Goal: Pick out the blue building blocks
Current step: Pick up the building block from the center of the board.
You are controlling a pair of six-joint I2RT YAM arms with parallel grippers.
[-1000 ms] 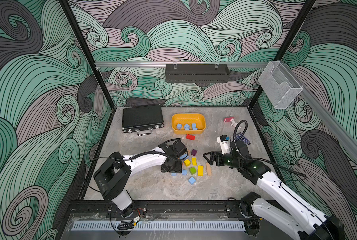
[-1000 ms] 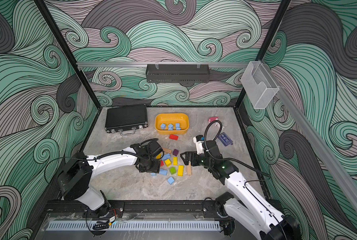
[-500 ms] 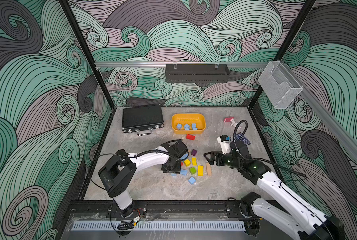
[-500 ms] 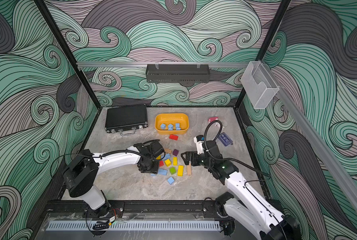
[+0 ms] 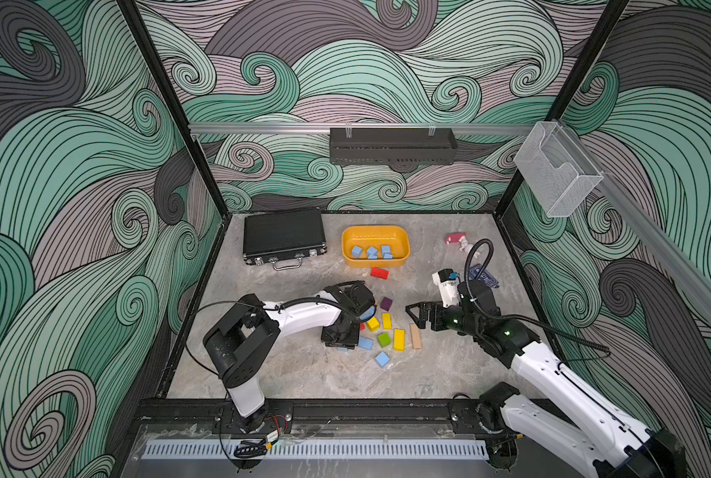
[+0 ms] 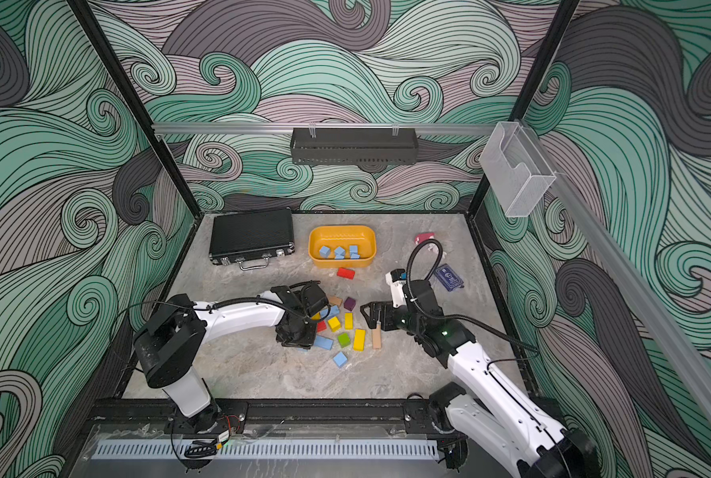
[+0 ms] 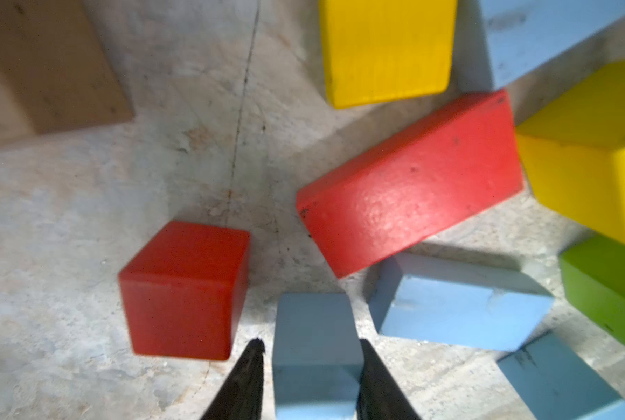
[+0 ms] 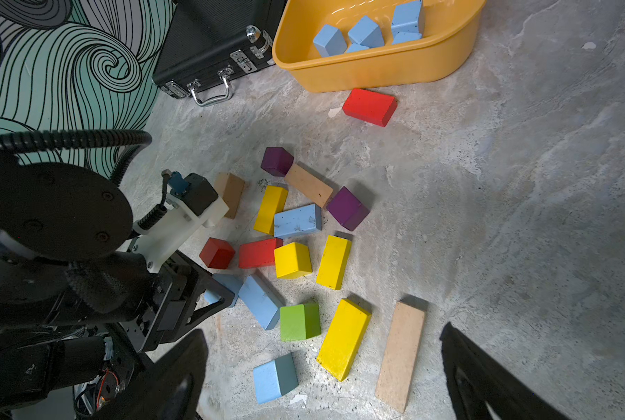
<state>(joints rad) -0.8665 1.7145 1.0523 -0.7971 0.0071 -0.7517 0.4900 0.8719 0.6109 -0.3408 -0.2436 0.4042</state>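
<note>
While the left gripper [image 7: 310, 345] is narrowing around a matte light-blue painted cube [image 7: 316, 327] at the pile's left edge, the right gripper [image 8: 321, 329] is hanging with its jaws wide apart above the blocks.

One dark finger is touching the cube and the other is leaving a sliver of floor showing, so I cannot tell whether the clamp is firm. A red cube [image 7: 183, 291] and a light-blue bar [image 7: 456, 302] are crowding either side, while bare grey marbled floor [image 5: 304, 376] is lying open toward the front rail. Compared with a second ago, the left arm [image 5: 304, 318] is sitting with its black joint nearer the pile. Several more light-blue blocks [image 5: 372, 251] are lying in the glossy yellow plastic tub [image 5: 403, 242] by the back wall.
</note>
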